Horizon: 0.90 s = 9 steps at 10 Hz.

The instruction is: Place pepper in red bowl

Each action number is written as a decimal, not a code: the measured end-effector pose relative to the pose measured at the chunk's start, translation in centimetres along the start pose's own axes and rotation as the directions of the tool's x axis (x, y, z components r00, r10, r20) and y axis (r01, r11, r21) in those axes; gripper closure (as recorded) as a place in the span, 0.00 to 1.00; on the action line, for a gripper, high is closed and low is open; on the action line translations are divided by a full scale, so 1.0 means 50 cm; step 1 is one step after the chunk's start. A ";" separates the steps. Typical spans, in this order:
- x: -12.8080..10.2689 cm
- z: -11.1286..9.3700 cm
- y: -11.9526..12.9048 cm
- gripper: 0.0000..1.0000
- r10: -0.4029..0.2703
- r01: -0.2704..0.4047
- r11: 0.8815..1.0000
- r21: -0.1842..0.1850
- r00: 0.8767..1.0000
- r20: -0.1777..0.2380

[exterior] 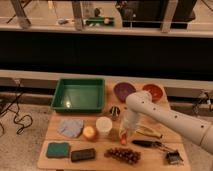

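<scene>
The red bowl (152, 91) stands at the back right of the wooden table (54, 135), next to the purple bowl (123, 91). My white arm comes in from the right and bends down to the table's middle. The gripper (124, 133) hangs low over the table, just right of the white cup (104, 125). A small orange-red piece, the pepper (123, 140), shows right at the gripper's tip, partly hidden by it. I cannot tell whether it is held or lying on the table.
A green tray (80, 94) sits at the back left. An orange fruit (90, 132), grey cloth (70, 127), green sponge (58, 149), dark block (82, 154) and grapes (123, 155) lie along the front. A pale yellowish piece (148, 132) and a black tool (150, 144) lie at the right.
</scene>
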 end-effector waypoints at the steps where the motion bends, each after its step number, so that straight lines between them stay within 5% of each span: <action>1: -0.003 0.003 -0.001 0.58 -0.005 0.005 1.000 -0.005 1.000 0.000; 3: -0.008 0.004 -0.007 0.69 -0.013 0.013 1.000 -0.007 1.000 -0.001; 6: -0.022 -0.010 -0.008 0.98 -0.015 0.015 1.000 0.024 1.000 0.006; 9: -0.030 -0.031 -0.014 1.00 -0.023 0.023 0.998 0.061 1.000 0.009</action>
